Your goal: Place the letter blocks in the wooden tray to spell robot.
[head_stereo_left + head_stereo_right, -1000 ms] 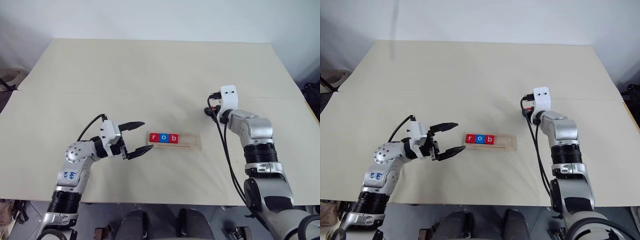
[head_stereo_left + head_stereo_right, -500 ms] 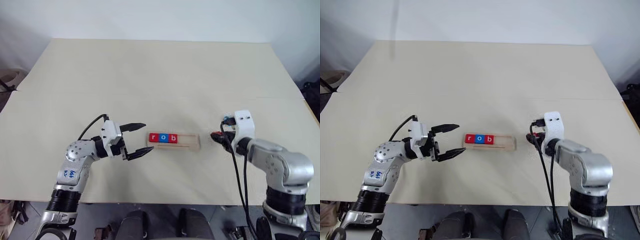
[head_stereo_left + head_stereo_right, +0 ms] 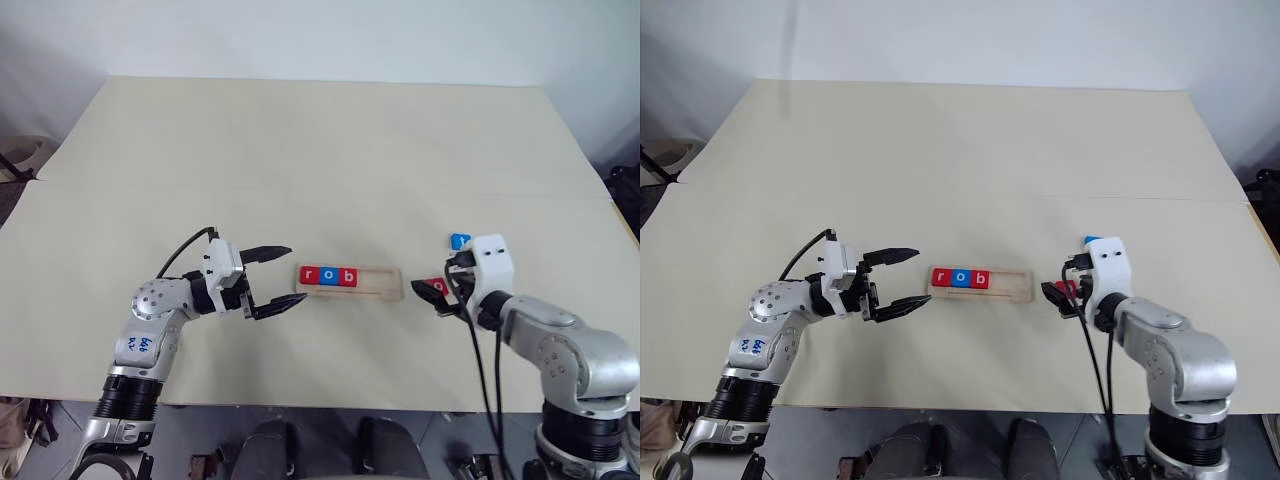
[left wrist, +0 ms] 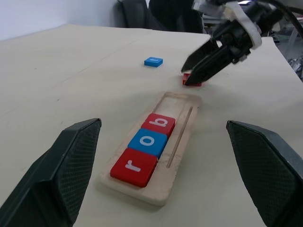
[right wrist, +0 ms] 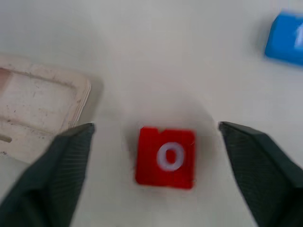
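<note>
The wooden tray (image 3: 385, 284) lies mid-table with three letter blocks in its left part: red r (image 3: 308, 275), blue o (image 3: 327, 275) and red b (image 3: 346, 276). Its right part is bare. A red o block (image 5: 166, 157) lies flat on the table just right of the tray's end. My right gripper (image 3: 437, 293) stands open, one finger on each side of this block and apart from it. A blue block (image 3: 459, 241) lies a little farther back. My left gripper (image 3: 295, 273) is open and level just left of the tray, holding nothing.
The pale tabletop (image 3: 300, 150) stretches wide behind the tray. A seam (image 3: 150, 190) crosses it from side to side. Black cables (image 3: 470, 330) hang from my right wrist near the table's front edge.
My right gripper has drawn back from farther up the table to the tray's right end and has opened. The red o block now lies between its fingers. The left gripper stayed put.
</note>
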Motion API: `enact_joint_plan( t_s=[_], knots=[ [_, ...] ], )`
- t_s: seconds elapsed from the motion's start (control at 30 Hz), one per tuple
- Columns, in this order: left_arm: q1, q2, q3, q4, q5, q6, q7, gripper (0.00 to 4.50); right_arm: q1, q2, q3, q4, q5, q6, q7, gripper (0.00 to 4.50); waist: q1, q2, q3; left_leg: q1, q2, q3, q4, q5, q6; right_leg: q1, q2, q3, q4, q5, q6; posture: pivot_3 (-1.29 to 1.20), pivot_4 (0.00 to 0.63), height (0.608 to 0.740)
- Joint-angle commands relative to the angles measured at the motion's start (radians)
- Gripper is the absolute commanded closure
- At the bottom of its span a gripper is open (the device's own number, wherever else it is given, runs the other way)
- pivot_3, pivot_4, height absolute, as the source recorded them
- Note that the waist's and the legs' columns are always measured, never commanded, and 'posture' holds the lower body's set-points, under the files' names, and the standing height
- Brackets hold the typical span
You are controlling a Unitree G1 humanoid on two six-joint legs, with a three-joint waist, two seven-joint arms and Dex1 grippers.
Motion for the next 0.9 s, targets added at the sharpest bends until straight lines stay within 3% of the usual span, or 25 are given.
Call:
enact_joint_plan(
  t_s=[0.03,0.17,0.37,0.53,0.77,0.9],
  knots=[
    [0.007,0.012,0.019,-0.032,-0.006,-0.008,0.001,0.00,0.027,-0.132,0.003,0.042,0.041,-0.174,0.200,0.05,0.000,0.000,0.000,0.000,0.000,0.000,0.000,0.000,0.000,0.000,0.000,0.000,0.000,0.000,0.000,0.00,0.150,0.740],
    [0.017,0.018,0.019,-0.038,-0.008,-0.011,-0.006,0.00,0.082,-0.288,0.037,0.171,0.035,-0.479,0.491,0.05,0.000,-0.001,0.000,0.000,0.000,0.000,-0.002,0.000,0.000,0.001,0.000,-0.001,-0.004,0.000,0.001,0.00,0.150,0.740],
    [0.018,0.035,0.012,-0.051,-0.026,-0.003,-0.048,0.00,-0.004,-0.394,0.115,0.492,-0.045,-0.923,0.825,0.05,-0.001,-0.001,0.001,0.001,0.000,0.001,-0.001,0.000,0.000,0.002,0.001,-0.001,-0.003,0.000,0.001,0.00,0.150,0.740],
    [0.015,0.038,-0.001,-0.064,-0.035,0.004,-0.081,0.00,-0.166,-0.397,0.257,0.796,-0.168,-1.190,0.981,0.05,-0.003,-0.001,0.001,0.002,0.000,0.001,0.001,0.000,0.000,0.003,0.001,-0.001,-0.003,0.000,0.001,0.00,0.150,0.740],
    [0.010,0.035,-0.017,-0.098,-0.035,0.023,-0.096,0.00,-0.336,-0.350,0.380,1.081,-0.264,-1.328,1.088,0.05,-0.001,-0.001,0.001,0.001,0.001,0.000,0.003,0.000,0.000,0.004,0.001,-0.002,-0.003,0.000,0.001,0.00,0.150,0.740],
    [0.011,0.039,-0.012,-0.106,-0.035,0.028,-0.093,0.00,-0.396,-0.320,0.395,1.187,-0.288,-1.373,1.101,0.93,-0.003,-0.001,0.001,0.001,0.001,0.000,0.004,0.000,0.000,0.004,0.001,-0.002,-0.002,0.000,0.001,0.00,0.150,0.740]
  ],
)
